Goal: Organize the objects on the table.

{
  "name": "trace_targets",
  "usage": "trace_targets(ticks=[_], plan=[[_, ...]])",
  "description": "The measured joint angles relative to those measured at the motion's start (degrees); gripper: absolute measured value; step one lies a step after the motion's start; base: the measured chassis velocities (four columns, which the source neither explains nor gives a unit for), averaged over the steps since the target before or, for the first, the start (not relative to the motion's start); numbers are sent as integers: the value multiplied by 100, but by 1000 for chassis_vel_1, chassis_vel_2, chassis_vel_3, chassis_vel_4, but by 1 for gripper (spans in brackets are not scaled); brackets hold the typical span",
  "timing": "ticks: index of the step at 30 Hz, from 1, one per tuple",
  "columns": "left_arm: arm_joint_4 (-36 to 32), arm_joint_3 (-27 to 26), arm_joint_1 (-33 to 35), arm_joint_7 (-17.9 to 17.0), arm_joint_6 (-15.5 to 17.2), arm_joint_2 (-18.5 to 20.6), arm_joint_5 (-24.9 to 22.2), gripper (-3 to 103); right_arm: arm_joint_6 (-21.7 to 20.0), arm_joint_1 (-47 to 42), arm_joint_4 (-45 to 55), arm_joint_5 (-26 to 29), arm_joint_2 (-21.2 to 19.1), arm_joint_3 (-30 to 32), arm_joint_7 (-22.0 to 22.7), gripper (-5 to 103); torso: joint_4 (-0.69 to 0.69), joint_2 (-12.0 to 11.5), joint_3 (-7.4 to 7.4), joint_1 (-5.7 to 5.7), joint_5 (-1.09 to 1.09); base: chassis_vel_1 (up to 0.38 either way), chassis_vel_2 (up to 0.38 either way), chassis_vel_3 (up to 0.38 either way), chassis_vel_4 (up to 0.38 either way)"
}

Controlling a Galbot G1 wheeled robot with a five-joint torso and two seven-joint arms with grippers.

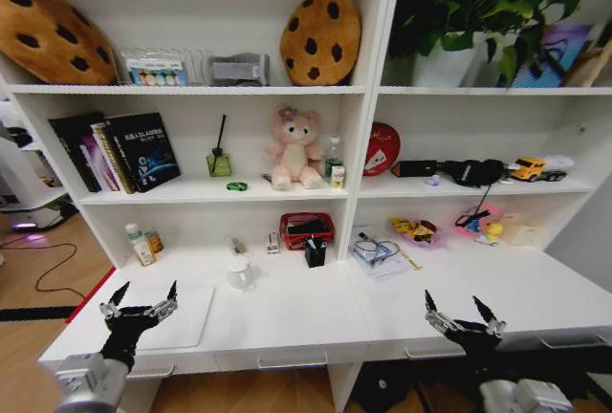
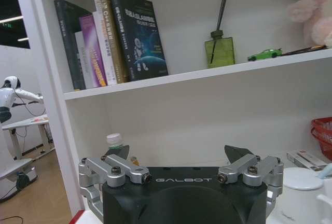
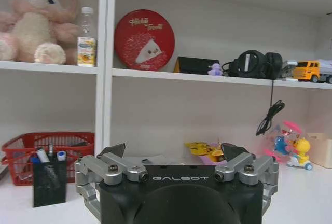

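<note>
On the white table [image 1: 306,313] a slim silver laptop [image 1: 184,319] lies closed at the left. My left gripper [image 1: 146,291] hovers open and empty over its near edge. My right gripper [image 1: 452,301] hangs open and empty over the bare right front of the table. Pens [image 3: 43,155] stand in a black cup [image 1: 315,252] mid-table. A yellow packet [image 1: 416,229] lies at the back right. A small green item [image 1: 237,186] sits on the shelf above. The left wrist view shows the left gripper [image 2: 178,154], the right wrist view the right gripper [image 3: 174,151].
A white mug [image 1: 239,271] stands behind the laptop, and a red mesh basket [image 1: 306,229] sits against the back wall. Bottles [image 1: 141,244] stand at the back left. Papers with glasses [image 1: 376,252] lie right of centre. Shelving rises directly behind the table.
</note>
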Motion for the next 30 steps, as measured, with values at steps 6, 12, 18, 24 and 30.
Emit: trace_targets(ticks=[6, 12, 18, 24, 30], plan=[[0, -1, 0, 0, 0, 0, 0, 100, 0, 1, -3, 1, 0, 0, 0, 100, 0, 0, 0, 0, 1, 325, 350, -345, -335], [0, -1, 0, 0, 0, 0, 0, 100, 0, 0, -5, 1, 0, 0, 0, 100, 0, 1, -1, -1, -5, 364, 371, -372, -370], [1, -1, 0, -1, 0, 0, 0, 100, -1, 0, -4, 1, 1, -2, -1, 100, -2, 0, -1, 1, -8, 301, 207, -248, -269], [1, -1, 0, -2, 0, 0, 0, 100, -1, 2, -5, 1, 0, -2, -1, 100, 4, -2, 2, 3, 0, 119, 9, -62, -34], [0, 0, 0, 0, 0, 0, 0, 100, -1, 1, -6, 1, -1, 1, 2, 100, -2, -2, 2, 3, 3, 64, -99, -57, 108]])
